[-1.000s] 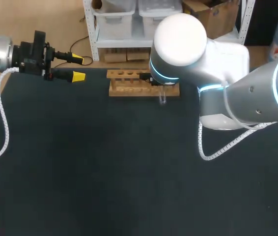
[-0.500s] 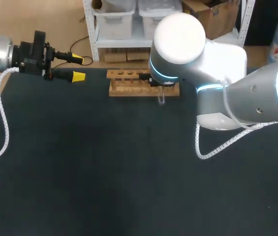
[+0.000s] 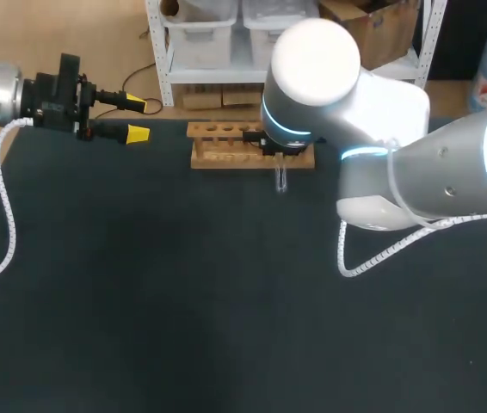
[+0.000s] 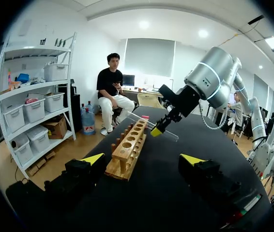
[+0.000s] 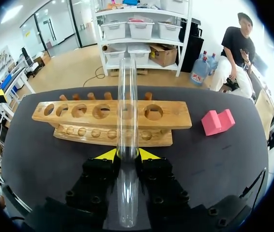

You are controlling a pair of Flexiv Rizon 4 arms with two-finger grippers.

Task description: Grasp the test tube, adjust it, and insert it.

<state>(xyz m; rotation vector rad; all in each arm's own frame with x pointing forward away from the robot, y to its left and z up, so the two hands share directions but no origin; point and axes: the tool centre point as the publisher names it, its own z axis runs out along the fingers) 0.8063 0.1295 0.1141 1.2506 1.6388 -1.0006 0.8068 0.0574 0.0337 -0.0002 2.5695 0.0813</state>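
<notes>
Right hand [image 5: 127,155] is gripping the clear glass test tube [image 5: 127,96], yellow fingertips pressing on it from both sides, narrow gap between them filled by the tube. The tube is running between the fingers lengthwise, one end sticking back past the fingertips toward the wrist, the other end reaching out ahead of the hand and crossing in front of the light wooden test tube rack [image 5: 175,118] with its row of round holes. In the left wrist view the tube is sitting tilted, not upright, up off the dark worktop [image 5: 40,159] near the rack's far end; cannot tell whether it is touching the rack. In the head view the right arm is coming in from the right and covering the hand, with only a short length of tube showing just beside the rack's near edge, toward its right end. A pink notched block [image 5: 218,122] is lying on the worktop just beside the rack's end. Left hand [image 3: 137,120] is hanging over the far left corner of the worktop, fingers spread wide, holding nothing, well apart from the tube, and pointing along the rack.
</notes>
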